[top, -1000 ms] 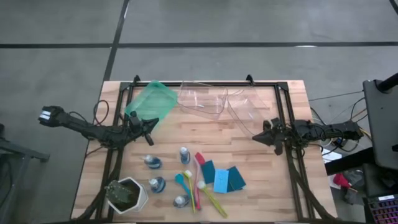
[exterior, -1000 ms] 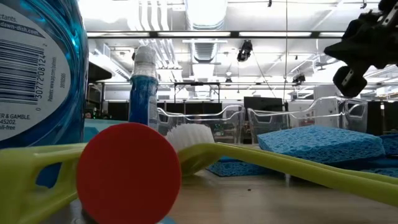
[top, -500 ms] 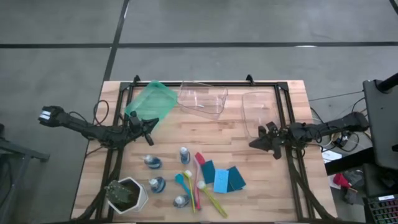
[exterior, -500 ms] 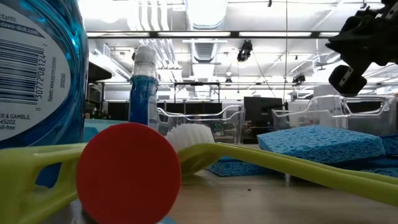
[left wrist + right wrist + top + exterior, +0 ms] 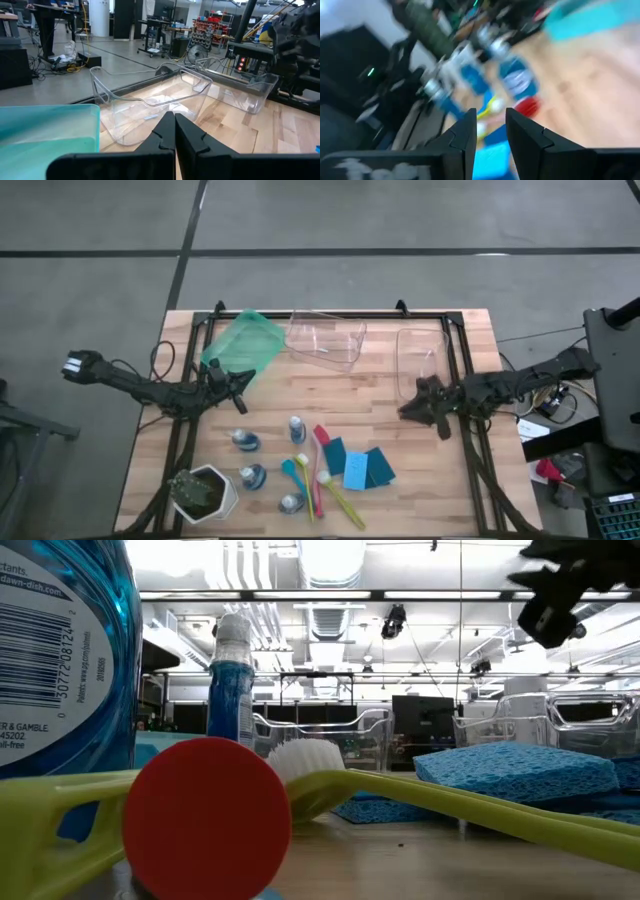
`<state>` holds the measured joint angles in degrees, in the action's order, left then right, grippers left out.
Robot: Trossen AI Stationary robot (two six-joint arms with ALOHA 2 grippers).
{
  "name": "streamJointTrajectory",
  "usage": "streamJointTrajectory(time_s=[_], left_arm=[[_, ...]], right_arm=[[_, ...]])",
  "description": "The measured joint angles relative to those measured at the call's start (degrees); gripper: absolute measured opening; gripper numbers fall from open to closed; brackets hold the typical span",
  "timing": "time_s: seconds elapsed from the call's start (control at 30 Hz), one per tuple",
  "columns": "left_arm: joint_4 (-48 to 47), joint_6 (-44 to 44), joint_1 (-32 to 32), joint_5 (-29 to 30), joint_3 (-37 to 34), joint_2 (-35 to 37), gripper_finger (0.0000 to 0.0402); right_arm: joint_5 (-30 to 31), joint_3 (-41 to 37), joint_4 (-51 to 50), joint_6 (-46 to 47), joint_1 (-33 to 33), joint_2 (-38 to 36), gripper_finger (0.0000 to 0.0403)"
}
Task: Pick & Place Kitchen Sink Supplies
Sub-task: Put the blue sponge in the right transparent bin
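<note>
Wooden tabletop (image 5: 380,380) on a grey workshop floor: the right gripper (image 5: 410,409) hangs over the table's right side, just below a clear bin (image 5: 418,352), its two dark fingers (image 5: 465,135) parted by a narrow gap and holding nothing. Across the table the left gripper (image 5: 243,385) waits beside a tilted green bin (image 5: 240,345), jaws pressed together and empty, with a second clear bin (image 5: 327,338) ahead of it at the back edge. Sink supplies lie grouped at the front centre: small bottles of blue liquid (image 5: 297,428), pink, teal and yellow-green brushes (image 5: 320,470), and blue and teal sponges (image 5: 357,467). At the front left corner stands a white pot with a plant (image 5: 203,492). From table height, a yellow-green brush handle (image 5: 450,808) runs in front of a blue sponge (image 5: 515,770), with ceiling lights and workbenches behind.
</note>
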<state>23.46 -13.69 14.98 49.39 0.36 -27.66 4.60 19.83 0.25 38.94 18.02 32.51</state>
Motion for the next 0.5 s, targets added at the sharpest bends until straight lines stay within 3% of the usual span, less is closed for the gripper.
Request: streamJointTrajectory(time_s=[0.2, 0.5], left_arm=[[0.0, 0.0, 0.0, 0.0, 0.0, 0.0, 0.0000], [0.0, 0.0, 0.0, 0.0, 0.0, 0.0, 0.0000]], right_arm=[[0.8, 6.2, -3.7, 5.0, 9.4, 14.4, 0.0098], [2.9, 17.1, -18.5, 23.9, 15.8, 34.8, 0.0098]])
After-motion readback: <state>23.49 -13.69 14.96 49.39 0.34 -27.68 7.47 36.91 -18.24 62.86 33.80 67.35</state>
